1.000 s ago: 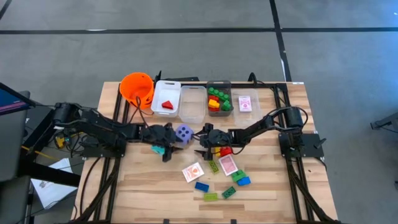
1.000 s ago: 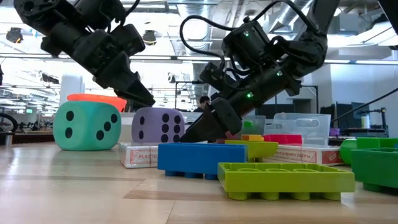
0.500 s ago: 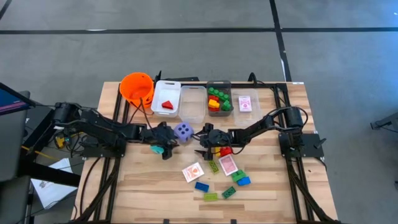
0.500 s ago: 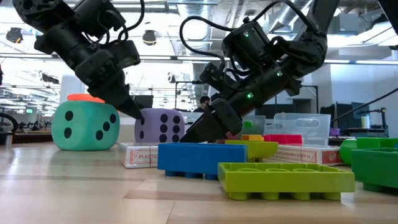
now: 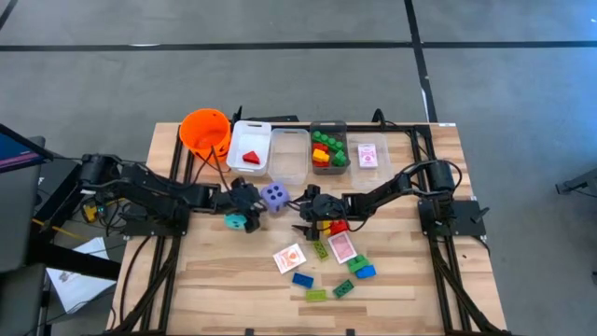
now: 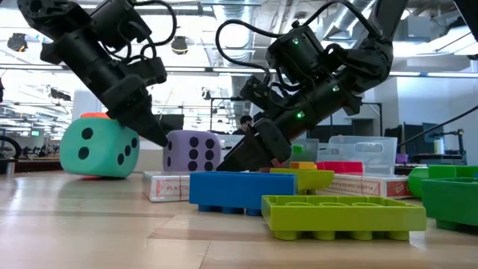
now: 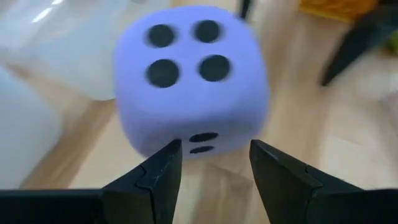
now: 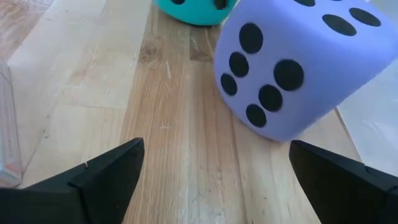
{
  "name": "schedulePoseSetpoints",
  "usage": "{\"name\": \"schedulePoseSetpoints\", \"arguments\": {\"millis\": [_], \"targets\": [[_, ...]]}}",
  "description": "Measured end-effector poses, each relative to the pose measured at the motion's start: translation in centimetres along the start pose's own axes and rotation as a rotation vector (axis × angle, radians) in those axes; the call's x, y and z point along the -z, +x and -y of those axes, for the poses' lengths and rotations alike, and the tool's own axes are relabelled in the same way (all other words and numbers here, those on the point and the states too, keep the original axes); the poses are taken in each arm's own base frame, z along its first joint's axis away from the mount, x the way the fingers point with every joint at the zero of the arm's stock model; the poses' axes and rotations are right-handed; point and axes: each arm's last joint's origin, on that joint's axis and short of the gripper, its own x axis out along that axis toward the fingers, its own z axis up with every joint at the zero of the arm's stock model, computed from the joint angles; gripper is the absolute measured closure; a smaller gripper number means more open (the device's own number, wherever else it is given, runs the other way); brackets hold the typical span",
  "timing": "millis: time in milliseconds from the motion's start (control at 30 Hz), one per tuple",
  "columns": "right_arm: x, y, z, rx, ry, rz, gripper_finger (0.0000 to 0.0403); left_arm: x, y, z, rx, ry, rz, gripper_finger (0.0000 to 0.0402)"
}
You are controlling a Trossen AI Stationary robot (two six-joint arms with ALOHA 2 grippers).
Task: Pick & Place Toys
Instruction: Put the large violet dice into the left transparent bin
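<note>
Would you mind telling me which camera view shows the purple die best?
The right wrist view: the purple die fills it sharply, two pip faces plain. The left wrist view shows it close but blurred, the low view partly behind an arm, the high view only small.

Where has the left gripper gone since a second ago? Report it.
Yes. The left gripper has advanced toward the purple die, away from the teal die.
</note>
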Motion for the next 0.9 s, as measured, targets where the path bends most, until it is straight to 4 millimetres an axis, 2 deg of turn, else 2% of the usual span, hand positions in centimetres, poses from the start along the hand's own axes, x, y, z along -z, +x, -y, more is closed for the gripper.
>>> {"name": "schedulePoseSetpoints", "arguments": {"millis": [267,400,600,767,900], "targets": [[0.0,0.0,0.0,0.000,0.000,0.000,0.0007,-0.2,0.5,-1.9,-0.175,-0.041,0.015,0.0220],[0.0,0.0,0.0,0.013,0.000,-0.002,0.0007,-0.2,0.5,-2.1,-0.192,-0.047,0.017,0.0220],[0.2,0.0,0.4,0.140,-0.005,-0.033,0.0007,-0.1,0.4,-2.0,-0.189,-0.017,0.007,0.0220],[0.3,-0.1,0.6,0.222,0.007,-0.047,0.0007,-0.9,-0.7,-2.3,-0.178,-0.017,0.065,0.0220],[0.3,-0.1,0.6,0.223,0.008,-0.046,0.0007,-1.9,-2.5,-2.4,-0.147,-0.054,0.162,0.0220]]}}
